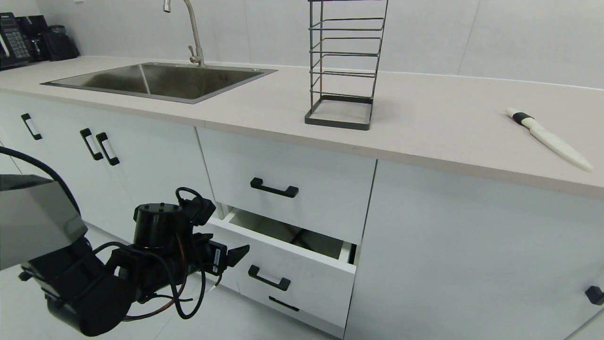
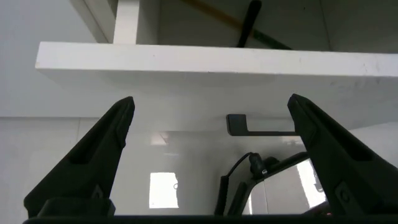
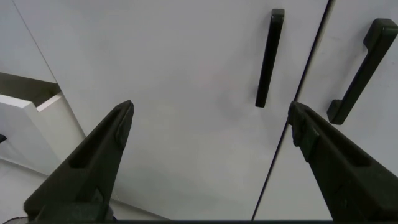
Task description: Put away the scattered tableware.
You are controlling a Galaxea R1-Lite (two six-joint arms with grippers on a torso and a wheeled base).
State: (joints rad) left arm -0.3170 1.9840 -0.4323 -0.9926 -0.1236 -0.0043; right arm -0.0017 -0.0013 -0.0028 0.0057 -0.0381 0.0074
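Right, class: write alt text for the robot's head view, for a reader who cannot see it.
The left gripper sits low beside a partly open white drawer under a pale kitchen counter. The counter holds a steel sink with a tap and a dark wire rack, and a white knife lies toward its right end.

no readable text — none legible

Knife (image 1: pixel 549 139) on counter (image 1: pixel 439 113), right of rack (image 1: pixel 336 124)
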